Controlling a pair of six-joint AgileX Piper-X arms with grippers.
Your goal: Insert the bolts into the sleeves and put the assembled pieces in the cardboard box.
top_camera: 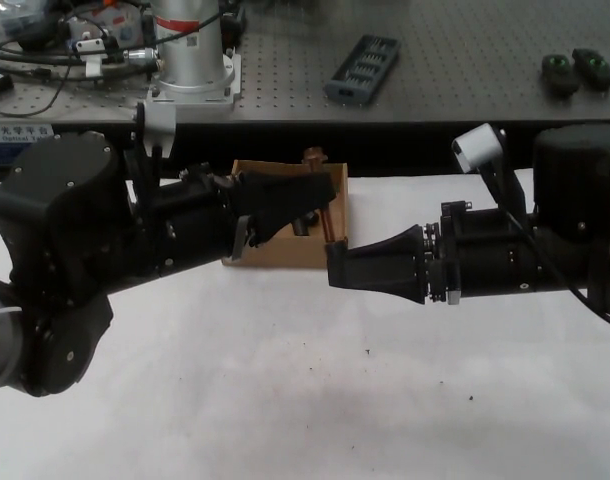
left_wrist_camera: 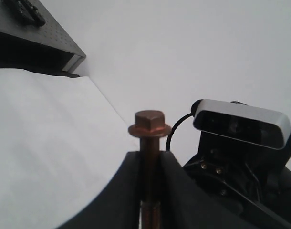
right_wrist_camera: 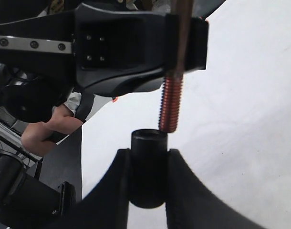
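Over the brown cardboard box's [top_camera: 275, 257] 2 o'clock part, the left gripper [left_wrist_camera: 149, 167] clamps a copper hex-head bolt [left_wrist_camera: 149, 125]. Its threaded tip meets the mouth of the black cylindrical sleeve [right_wrist_camera: 149, 143], pinched by the right gripper [right_wrist_camera: 148, 162].

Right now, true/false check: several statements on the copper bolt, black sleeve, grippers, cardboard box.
1. The left gripper is shut on the copper-coloured hex-head bolt. True.
2. The right gripper is open and empty. False: it is shut on the black cylindrical sleeve.
3. The bolt sits fully inside the sleeve. False: its threaded tip is only at the sleeve's mouth.
4. The brown cardboard box rests on the white bench cover. True.
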